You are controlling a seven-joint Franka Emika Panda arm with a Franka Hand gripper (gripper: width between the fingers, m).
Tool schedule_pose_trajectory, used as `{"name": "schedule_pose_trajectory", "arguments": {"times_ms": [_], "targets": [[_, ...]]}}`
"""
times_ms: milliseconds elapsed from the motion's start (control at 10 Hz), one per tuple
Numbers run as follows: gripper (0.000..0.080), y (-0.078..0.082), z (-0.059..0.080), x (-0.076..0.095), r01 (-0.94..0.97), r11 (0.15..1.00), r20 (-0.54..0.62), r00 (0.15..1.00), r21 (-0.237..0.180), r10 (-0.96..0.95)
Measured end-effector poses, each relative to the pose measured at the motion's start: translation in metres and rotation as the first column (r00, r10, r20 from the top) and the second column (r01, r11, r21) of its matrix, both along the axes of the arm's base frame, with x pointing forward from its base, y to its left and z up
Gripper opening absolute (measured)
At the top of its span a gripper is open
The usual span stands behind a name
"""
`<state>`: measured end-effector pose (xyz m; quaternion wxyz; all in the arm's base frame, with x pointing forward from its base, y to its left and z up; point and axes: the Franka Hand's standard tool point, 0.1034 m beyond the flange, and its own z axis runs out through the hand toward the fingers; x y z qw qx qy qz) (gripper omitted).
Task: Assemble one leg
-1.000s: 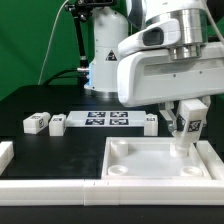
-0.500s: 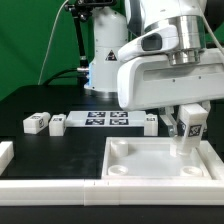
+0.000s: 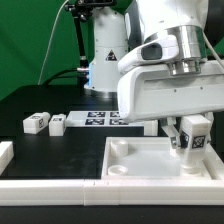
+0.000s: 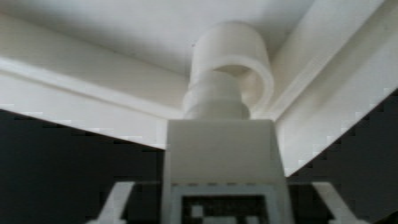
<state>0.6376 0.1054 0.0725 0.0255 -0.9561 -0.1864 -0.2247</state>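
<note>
Franka's gripper [image 3: 190, 128] is clamped narrowly on the leg [image 3: 186, 150], which stands upright between its fingers with the marker tag facing the exterior view; directly below the gripper lies the white panel [image 3: 140, 168], and the leg's lower end reaches down into the panel's near corner socket on the exterior view's right; in the wrist view the leg [image 4: 222, 140] runs away from the gripper and its rounded end meets that raised corner, though whether it is seated I cannot tell; well off to the exterior view's left of the gripper, two loose legs [image 3: 45, 123] rest side by side on the black table [image 3: 40, 145], with the marker board [image 3: 100, 118] between them and the gripper; a white rail [image 3: 50, 185] lies nearer the camera than the gripper; behind the gripper stand the arm's base [image 3: 105, 60] and a green curtain [image 3: 25, 40].
</note>
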Motion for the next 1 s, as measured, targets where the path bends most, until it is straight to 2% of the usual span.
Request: {"name": "schedule_pose_trajectory", "arguments": {"times_ms": [500, 700, 1000], "targets": [[0.0288, 0.005, -0.008, -0.007, -0.009, 1.0, -0.009, 1.0, 0.0, 0.009], [0.0288, 0.004, -0.016, -0.01, -0.009, 1.0, -0.009, 1.0, 0.0, 0.009], [0.0288, 0.006, -0.018, -0.009, -0.006, 1.0, 0.033, 0.999, 0.005, 0.006]]}}
